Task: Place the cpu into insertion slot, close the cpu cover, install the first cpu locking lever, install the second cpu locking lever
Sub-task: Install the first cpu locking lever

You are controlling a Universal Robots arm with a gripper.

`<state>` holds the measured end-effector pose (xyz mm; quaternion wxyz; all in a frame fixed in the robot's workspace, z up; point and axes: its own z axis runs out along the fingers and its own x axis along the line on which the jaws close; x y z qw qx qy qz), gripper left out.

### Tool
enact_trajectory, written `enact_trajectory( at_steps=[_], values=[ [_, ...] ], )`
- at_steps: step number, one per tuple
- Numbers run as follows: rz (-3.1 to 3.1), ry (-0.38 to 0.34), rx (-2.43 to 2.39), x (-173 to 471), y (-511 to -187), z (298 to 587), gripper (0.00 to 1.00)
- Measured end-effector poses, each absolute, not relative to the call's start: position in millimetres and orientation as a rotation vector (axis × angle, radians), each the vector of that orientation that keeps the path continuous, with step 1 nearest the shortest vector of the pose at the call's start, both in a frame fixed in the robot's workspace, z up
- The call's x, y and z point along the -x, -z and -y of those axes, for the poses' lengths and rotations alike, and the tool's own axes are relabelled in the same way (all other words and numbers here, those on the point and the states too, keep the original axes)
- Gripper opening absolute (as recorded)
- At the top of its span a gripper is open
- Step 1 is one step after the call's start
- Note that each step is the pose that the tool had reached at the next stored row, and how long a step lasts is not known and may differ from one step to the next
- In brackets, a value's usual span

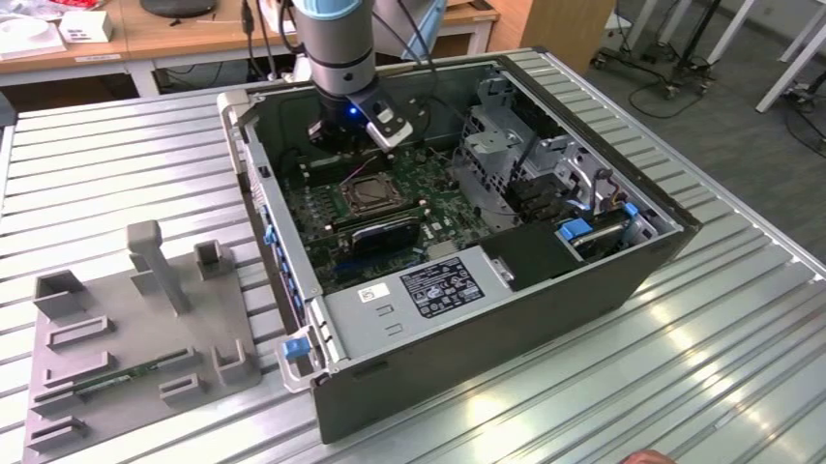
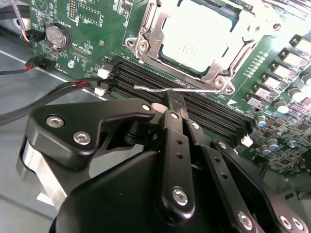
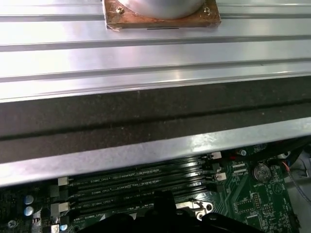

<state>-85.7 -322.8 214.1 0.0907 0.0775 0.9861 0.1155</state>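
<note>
**Robot arm at work on a processor socket.** Seen in the second wrist view, the gripper (image 2: 172, 104) has its fingers drawn together on nothing, next to the free end of a thin silvery locking lever (image 2: 153, 89). It hangs over the long black memory slots (image 2: 209, 114).

Just beyond them, the cpu (image 2: 194, 39) sits in the insertion slot (image 1: 366, 193). The cpu cover (image 2: 146, 34) lies flat around it, its window framing the chip's grey top (two of the four steps look finished). The lever next to the gripper does not look latched, so the first lever step appears to be under way. Whether the other lever is fastened cannot be told.

In the exterior view the socket lies on the green motherboard (image 2: 87, 29), with the gripper at its twelve o'clock. The board sits inside an open computer case (image 1: 516, 319) lying on a ribbed metal tabletop (image 1: 116, 164). A grey fixture tray (image 1: 142, 319) rests near the case's eight o'clock.

Farther off are wooden desks (image 1: 168, 34) at eleven o'clock and wheeled stands (image 1: 671, 68) at two o'clock.
</note>
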Motion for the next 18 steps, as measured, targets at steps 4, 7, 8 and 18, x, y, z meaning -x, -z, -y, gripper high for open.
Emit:
enact_trajectory(
  at_steps=[4, 7, 8, 18],
  values=[
    [-2.931, -0.343, -0.231, 82.2, -212.1, 322.8, 0.11],
    [-2.931, -0.343, -0.231, 80.3, -211.6, 322.8, 0.11],
    [-2.931, -0.342, -0.231, 80.2, -211.6, 322.9, 0.11],
    [-2.931, -0.339, -0.230, 78.5, -210.4, 323.8, 0.11]
  ],
)
